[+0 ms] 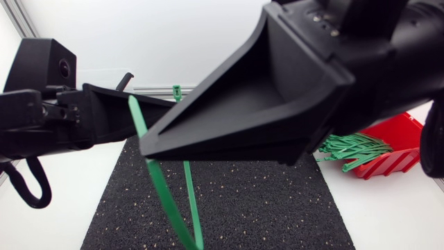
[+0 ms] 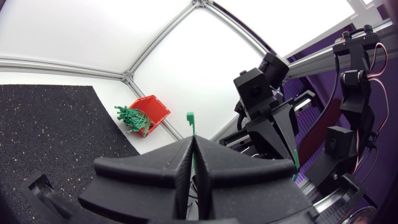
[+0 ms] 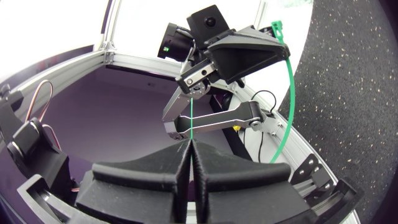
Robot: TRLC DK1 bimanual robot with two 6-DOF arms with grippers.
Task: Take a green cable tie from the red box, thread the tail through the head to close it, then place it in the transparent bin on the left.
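Two grippers hold one green cable tie [image 1: 161,191]: my left gripper [image 2: 193,146] is clenched on it just below its head [image 2: 190,118], which pokes out ahead of the gripper. The tie bows down over the black mat [image 1: 263,208] and back up into my right gripper [image 3: 191,146], which is clamped on the thin tail. The red box [image 1: 399,135] of loose ties [image 1: 354,147] lies beyond it.

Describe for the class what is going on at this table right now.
Both arms hold one green cable tie in the air above the black mat. The left gripper is shut on its head end, the right gripper on its thin tail. The tie hangs between them in a loop, tail not yet through the head. More ties lie in the red box.
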